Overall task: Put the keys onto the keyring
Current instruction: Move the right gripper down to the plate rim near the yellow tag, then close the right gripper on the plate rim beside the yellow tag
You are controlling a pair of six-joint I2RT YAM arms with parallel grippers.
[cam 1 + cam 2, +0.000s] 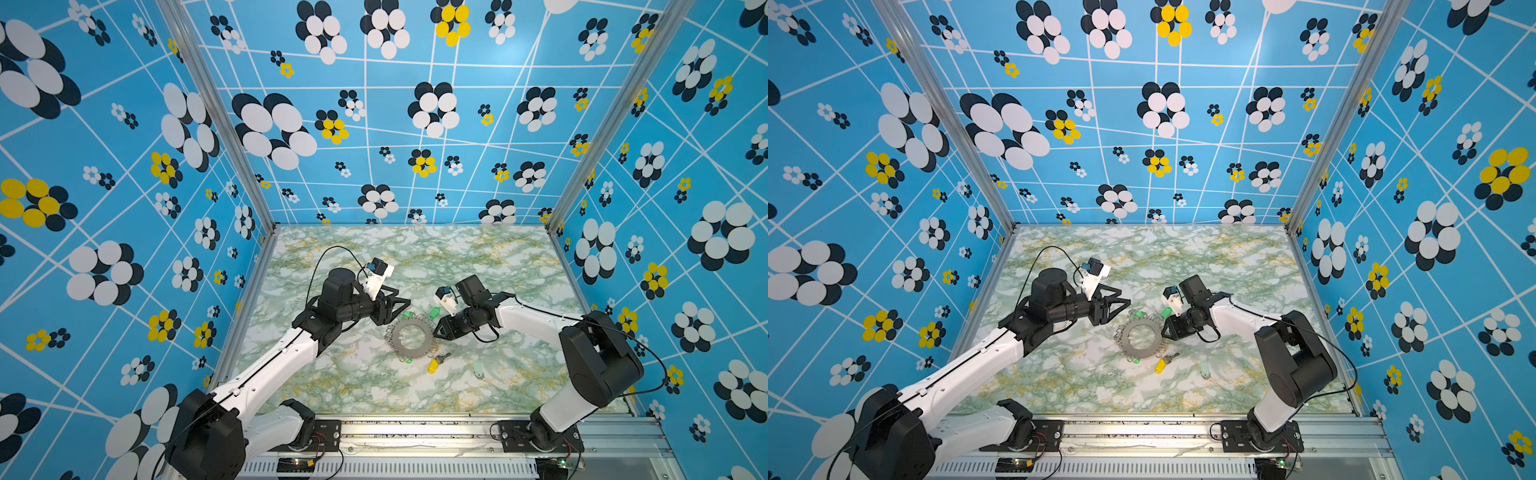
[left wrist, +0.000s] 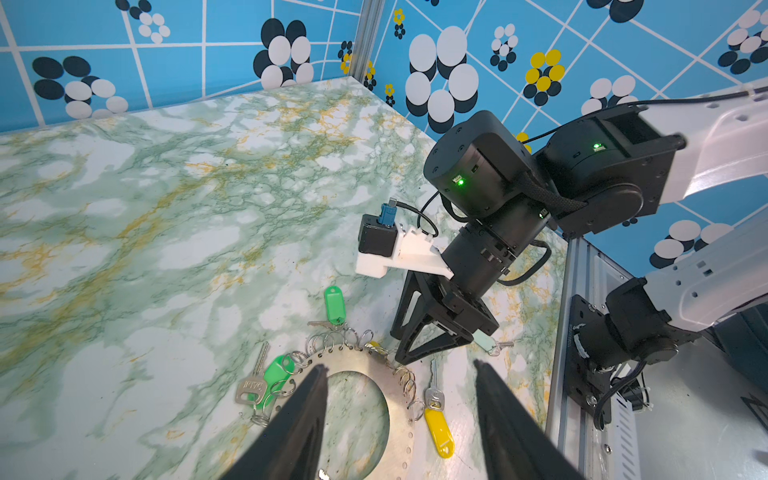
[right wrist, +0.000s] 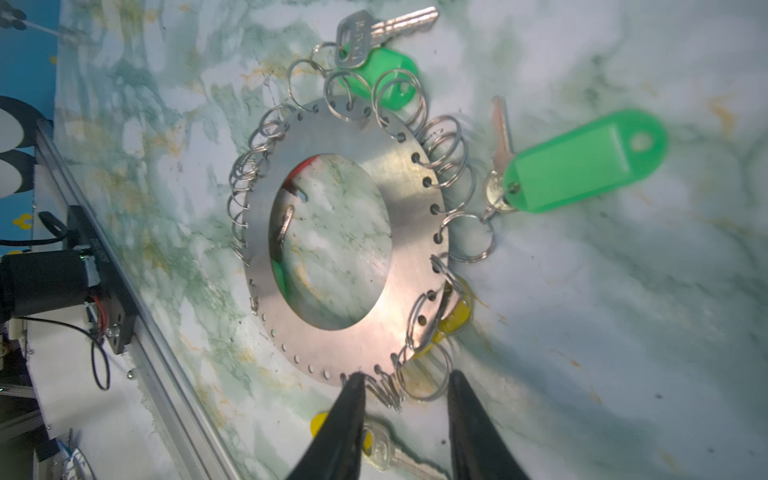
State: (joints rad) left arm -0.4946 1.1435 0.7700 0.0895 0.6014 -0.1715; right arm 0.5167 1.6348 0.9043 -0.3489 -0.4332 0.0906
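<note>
The keyring (image 1: 412,337) (image 3: 411,199) lies flat on the marble tabletop, fringed with wire loops. My right gripper (image 3: 404,384) (image 1: 435,333) is open at the ring's rim, with a few loops between its fingers but nothing pinched. A yellow-tagged key (image 3: 374,444) (image 1: 434,365) lies loose beneath it. My left gripper (image 2: 397,370) (image 1: 401,309) hovers open over the ring's far side. Green-tagged keys (image 3: 582,166) (image 3: 374,79) hang on loops. A pale mint key (image 1: 478,369) lies apart on the table. Yellow (image 3: 455,316) and red (image 3: 305,166) tags peek from under the disc.
Patterned blue walls close in the marble tabletop (image 1: 415,257) on three sides. An aluminium rail (image 1: 415,428) carrying both arm bases runs along the front edge. The right arm's wrist camera (image 2: 386,245) stands close to the left gripper's reach.
</note>
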